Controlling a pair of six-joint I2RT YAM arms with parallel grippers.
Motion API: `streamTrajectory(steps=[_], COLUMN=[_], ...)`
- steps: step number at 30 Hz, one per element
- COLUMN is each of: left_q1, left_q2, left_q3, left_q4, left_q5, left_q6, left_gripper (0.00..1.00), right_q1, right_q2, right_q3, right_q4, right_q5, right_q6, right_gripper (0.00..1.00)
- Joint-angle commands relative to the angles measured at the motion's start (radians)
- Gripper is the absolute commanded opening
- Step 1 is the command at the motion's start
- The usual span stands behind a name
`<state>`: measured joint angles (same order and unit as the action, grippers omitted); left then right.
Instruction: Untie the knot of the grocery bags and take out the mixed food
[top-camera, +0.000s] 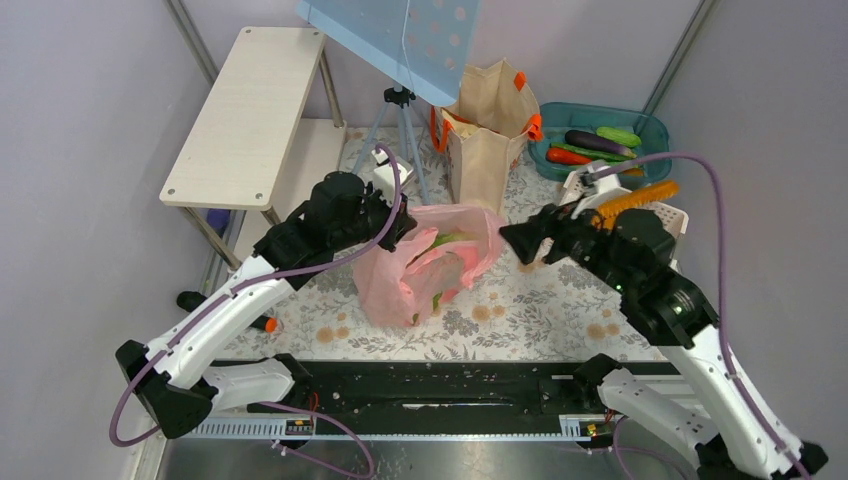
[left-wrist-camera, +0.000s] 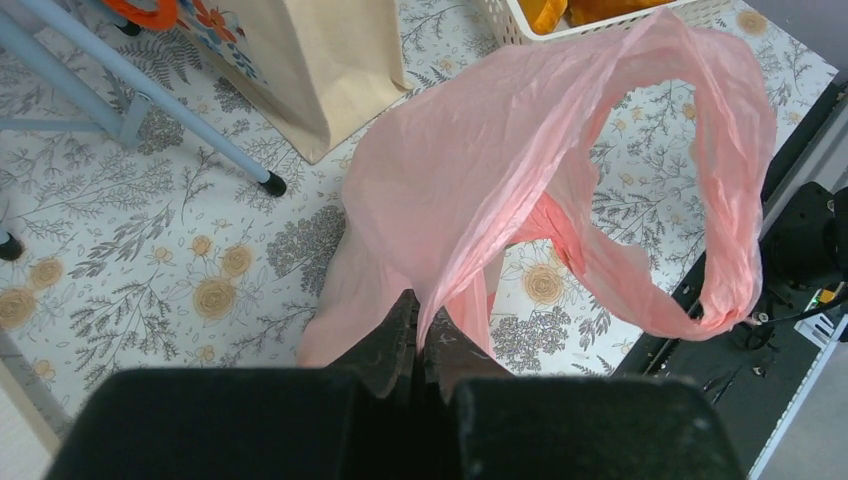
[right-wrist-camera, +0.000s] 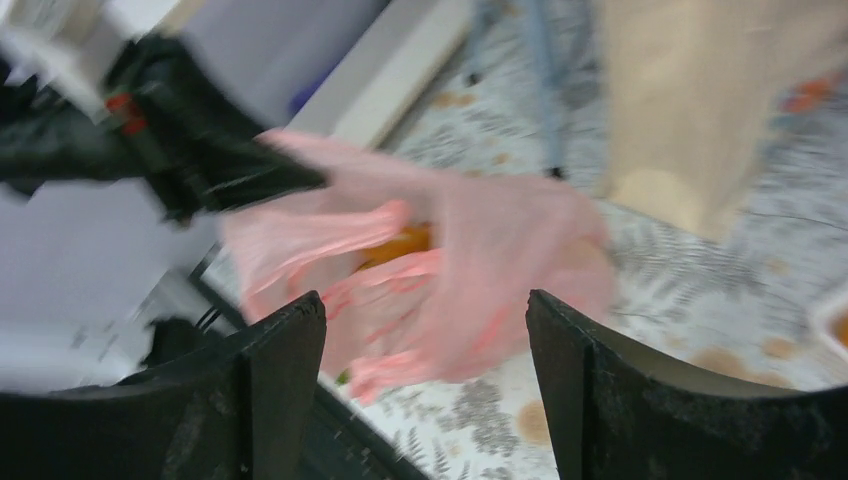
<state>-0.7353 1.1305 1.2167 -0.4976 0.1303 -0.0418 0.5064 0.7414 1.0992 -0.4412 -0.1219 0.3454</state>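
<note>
The pink grocery bag (top-camera: 430, 262) lies on the floral cloth mid-table with its mouth open and green food (top-camera: 447, 240) showing inside. My left gripper (top-camera: 400, 225) is at the bag's far-left edge, shut on a fold of the pink plastic (left-wrist-camera: 440, 300), with a loop handle (left-wrist-camera: 700, 250) hanging free. My right gripper (top-camera: 512, 238) is open and empty just right of the bag, apart from it. In the blurred right wrist view the bag (right-wrist-camera: 470, 270) lies ahead between my fingers (right-wrist-camera: 285, 370), with something orange (right-wrist-camera: 400, 243) inside.
A beige tote (top-camera: 487, 135) stands behind the bag, next to a tripod (top-camera: 395, 130). A teal tray (top-camera: 600, 140) of toy vegetables and a white basket (top-camera: 650, 205) are at the back right. A wooden shelf (top-camera: 245, 110) stands at the back left.
</note>
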Motion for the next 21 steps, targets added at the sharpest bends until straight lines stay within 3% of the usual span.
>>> streamTrajectory(steps=[1,10,14,21], left_q1=[0.017,0.028,0.030,0.030], left_q2=[0.013,0.022,0.023,0.016], left_q3=[0.010,0.007,0.008,0.004], left_q4=[0.068,0.066,0.063,0.064], left_q5=[0.043,0.049,0.057,0.060], left_q6=[-0.039,-0.046,-0.046,-0.038], left_gripper=[0.00,0.00,0.00,0.00], right_q1=[0.207,0.428,0.440,0.439], right_q2=[0.092,0.220,0.287,0.444], right_q3=[0.026,-0.013,-0.044,-0.135], right_q4=[0.109,0.308,0.401,0.567], right_q5=[0.010,0.181,0.275,0.606], right_q6=[-0.011,-0.024,-0.031,-0.140], right_gripper=[0.79,0.65,0.59,0.57])
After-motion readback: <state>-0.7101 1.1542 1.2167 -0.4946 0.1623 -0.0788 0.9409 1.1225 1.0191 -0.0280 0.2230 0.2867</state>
